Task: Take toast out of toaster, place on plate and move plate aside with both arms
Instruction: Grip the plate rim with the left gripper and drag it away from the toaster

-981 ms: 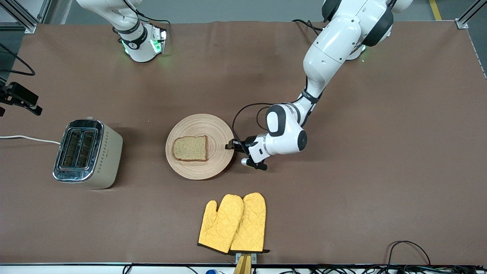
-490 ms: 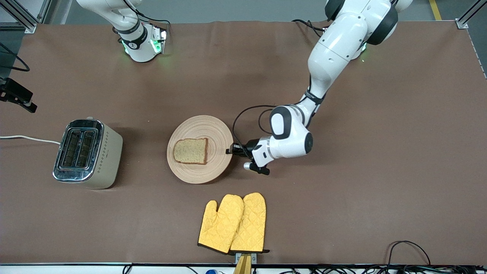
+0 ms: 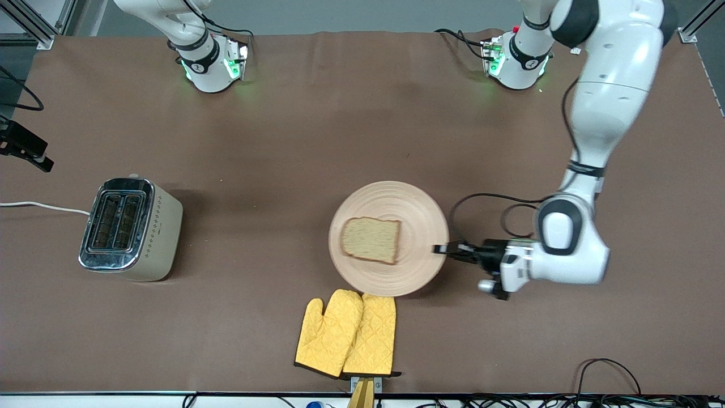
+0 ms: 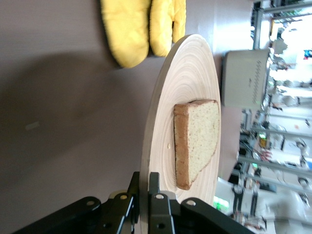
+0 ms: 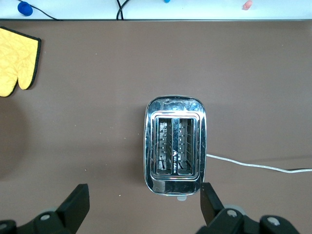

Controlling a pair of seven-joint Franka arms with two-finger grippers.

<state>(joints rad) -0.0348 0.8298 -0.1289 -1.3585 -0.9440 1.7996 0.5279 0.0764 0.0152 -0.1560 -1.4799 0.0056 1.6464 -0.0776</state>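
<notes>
Plate-shifting step: left gripper (image 3: 440, 249) pinching the rim of the round light-wood plate (image 3: 416, 199) bearing the speckled toast slice (image 3: 371, 239); next, lowering and release; right gripper (image 5: 141, 207), spread, waits above the chrome-topped toaster (image 5: 176, 145).

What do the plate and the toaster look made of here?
Plate: apparently light wood, matte, judging by its pale concentric ring grain. Toaster: shiny chrome-like top that mirrors the light, cream-beige sides that could be painted metal or plastic.
</notes>
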